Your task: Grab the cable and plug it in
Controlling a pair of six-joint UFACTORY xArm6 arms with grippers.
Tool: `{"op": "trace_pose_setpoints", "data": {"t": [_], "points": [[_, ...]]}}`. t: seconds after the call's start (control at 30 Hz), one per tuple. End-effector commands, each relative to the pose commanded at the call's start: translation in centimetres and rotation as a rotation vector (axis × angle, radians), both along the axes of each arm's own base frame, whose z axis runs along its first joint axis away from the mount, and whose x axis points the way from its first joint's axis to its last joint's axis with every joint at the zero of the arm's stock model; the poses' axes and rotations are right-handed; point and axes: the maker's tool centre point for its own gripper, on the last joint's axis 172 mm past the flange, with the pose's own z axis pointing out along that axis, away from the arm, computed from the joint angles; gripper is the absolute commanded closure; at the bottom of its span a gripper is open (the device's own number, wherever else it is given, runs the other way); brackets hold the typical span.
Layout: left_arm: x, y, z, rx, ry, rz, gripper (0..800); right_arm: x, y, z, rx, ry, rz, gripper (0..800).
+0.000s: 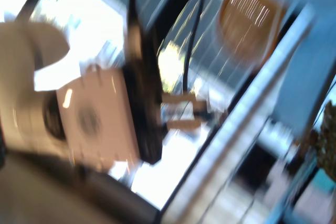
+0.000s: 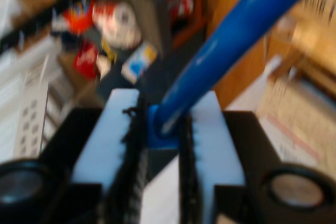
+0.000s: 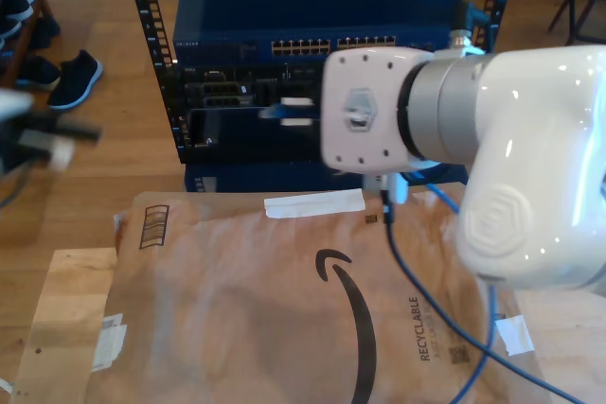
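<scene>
my second gripper [image 2: 160,129] pinches the cable [image 2: 231,40] just behind its plug, close to the rack's ports [image 3: 331,44], a light, floppy cord best held right at that stiff end, while my first gripper's jaw state i cannot tell.

Before me a blue rack unit [image 3: 312,7] with a row of ports sits between perforated black rails [image 3: 142,7]. A flattened cardboard box [image 3: 284,300] covers the wooden table [image 3: 85,139], and dark shoes [image 3: 71,78] wait at the exterior view's left.
</scene>
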Motion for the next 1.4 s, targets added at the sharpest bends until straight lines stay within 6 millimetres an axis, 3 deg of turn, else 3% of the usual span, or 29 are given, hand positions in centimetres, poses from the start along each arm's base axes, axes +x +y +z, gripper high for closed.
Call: {"op": "trace_pose_setpoints", "data": {"t": [0.17, 0.4, 0.6, 0.77, 0.9, 0.93, 1.0, 1.1, 1.23, 1.3, 1.4], "points": [[-7.5, 4.9, -4.0, 0.126, 0.056, -0.053, 1, 2.6, -4.7, -1.8, -0.064, -0.053, -0.105, 792], [-16.9, 6.3, -10.0, 0.213, 0.12, -0.165, 1, 3.5, -9.1, -0.5, -0.127, -0.315, -0.23, 792], [-20.1, 7.1, -11.5, 0.213, -0.009, -0.161, 1, 2.4, -12.6, 1.6, -0.18, -0.539, -0.323, 796], [-25.4, 8.4, -14.3, 0.291, -0.09, -0.278, 1, 1.4, -14.8, 0.3, -0.324, -0.64, -0.344, 799], [-28.3, 9.7, -17.0, 0.343, -0.122, -0.283, 1, 0.3, -16.7, -0.8, -0.5, -0.711, -0.409, 799], [-28.8, 10.2, -17.6, 0.358, -0.139, -0.277, 1, -0.1, -16.9, -0.4, -0.574, -0.755, -0.432, 799], [-29.7, 10.5, -18.9, 0.366, -0.177, -0.269, 1, -0.5, -14.9, 0.3, -0.652, -0.84, -0.45, 799], [-31.2, 9.5, -21.5, 0.353, -0.23, -0.248, 1, -0.9, -12.3, -1.0, -0.653, -0.827, -0.453, 800], [-32.9, 9.8, -23.8, 0.398, -0.241, -0.237, 1, -2.2, -9.7, -3.2, -0.638, -0.757, -0.469, 800], [-33.1, 9.1, -24.8, 0.392, -0.258, -0.241, 1, -3.0, -9.3, -4.3, -0.645, -0.725, -0.483, 800], [-33.6, 9.9, -25.3, 0.435, -0.271, -0.221, 1, -3.3, -9.5, -5.0, -0.659, -0.714, -0.478, 799]]}}
